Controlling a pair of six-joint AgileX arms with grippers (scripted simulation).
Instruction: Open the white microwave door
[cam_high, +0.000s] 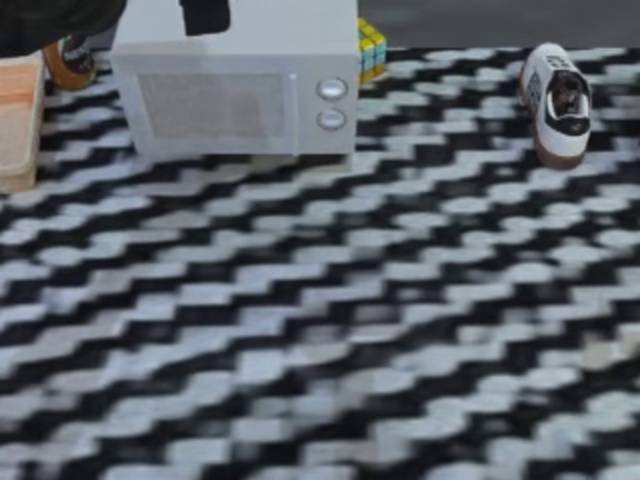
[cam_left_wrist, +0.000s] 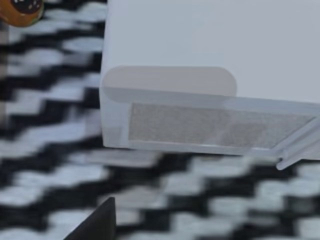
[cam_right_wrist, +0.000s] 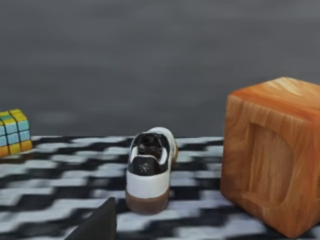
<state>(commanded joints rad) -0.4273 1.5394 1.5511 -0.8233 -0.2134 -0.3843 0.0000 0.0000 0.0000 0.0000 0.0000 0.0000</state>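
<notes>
Trouble here is most likely to come from the crowding at the far left of the surface (cam_high: 300, 330), so watch that side first. A wooden block (cam_high: 18, 120) sits at the left edge, with an orange round object (cam_high: 68, 62) just behind it, and the white microwave (cam_high: 235, 60) stands just beside them at the far side. Its door (cam_high: 210, 105) looks shut or nearly so in the top view; you would swing it toward that block, and it could bump it. Your left arm (cam_high: 205, 14) reaches over the microwave's top; its end effector is mostly out of frame, so I cannot tell whether it is released or clenched. If it descends blind, it may push the light box rather than catch the thin door edge. Next come the two knobs (cam_high: 332, 103), then a colour cube (cam_high: 371, 48) behind. A white shoe (cam_high: 556, 100) lies at the far right. The right end effector isn't visible either; cannot tell.
</notes>
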